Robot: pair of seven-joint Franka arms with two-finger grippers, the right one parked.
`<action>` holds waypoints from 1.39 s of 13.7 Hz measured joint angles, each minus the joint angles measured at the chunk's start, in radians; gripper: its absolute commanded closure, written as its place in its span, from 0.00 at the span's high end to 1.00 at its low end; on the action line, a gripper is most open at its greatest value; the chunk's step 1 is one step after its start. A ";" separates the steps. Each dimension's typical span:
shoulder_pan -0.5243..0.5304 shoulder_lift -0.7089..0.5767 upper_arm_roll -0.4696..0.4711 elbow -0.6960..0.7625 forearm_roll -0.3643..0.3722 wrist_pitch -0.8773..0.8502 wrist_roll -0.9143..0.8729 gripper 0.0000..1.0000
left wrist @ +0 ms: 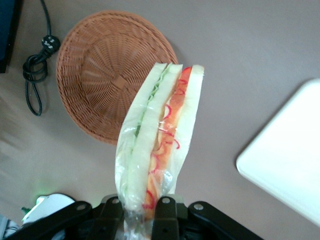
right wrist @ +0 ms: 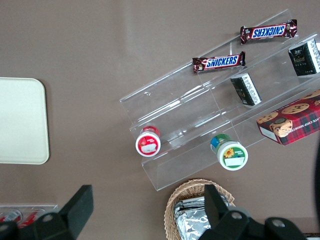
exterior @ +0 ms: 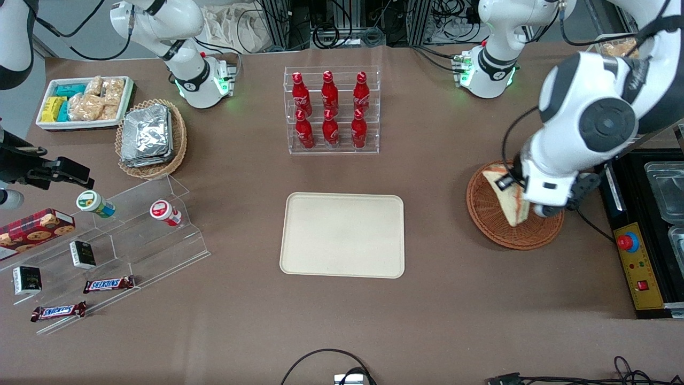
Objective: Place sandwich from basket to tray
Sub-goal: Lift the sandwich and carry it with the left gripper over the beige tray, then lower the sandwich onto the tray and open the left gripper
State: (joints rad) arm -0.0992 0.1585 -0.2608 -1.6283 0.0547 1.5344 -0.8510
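Brown tabletop (exterior: 438,299) carries the tray (exterior: 342,235) at centre. At its three o'clock sits the basket (exterior: 489,214), empty; above it the claw (left wrist: 142,210) pinches the wrapped sandwich (left wrist: 160,140), lifted clear of the wicker.

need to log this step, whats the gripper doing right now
Left gripper: closed on the sandwich, holding it lifted above the basket, not yet over the tray.

Wrapped sandwich (left wrist: 160,145) held above empty basket (left wrist: 100,65), tray (exterior: 342,235) bare.
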 measured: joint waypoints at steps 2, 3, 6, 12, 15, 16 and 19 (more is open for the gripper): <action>-0.094 0.016 -0.002 0.044 0.000 -0.030 -0.002 0.00; -0.130 0.026 -0.002 0.053 -0.002 -0.028 -0.003 0.00; -0.165 0.088 -0.007 0.069 -0.066 0.048 0.004 0.00; -0.222 0.381 -0.038 0.073 -0.074 0.367 0.023 0.00; -0.241 0.455 -0.039 0.081 -0.018 0.399 0.025 0.03; -0.242 0.466 -0.039 0.082 -0.001 0.407 0.025 0.06; -0.249 0.498 -0.039 0.082 0.008 0.476 0.028 0.19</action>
State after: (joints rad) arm -0.3480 0.6565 -0.3000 -1.5465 0.0631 2.0107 -0.8232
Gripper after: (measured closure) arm 0.841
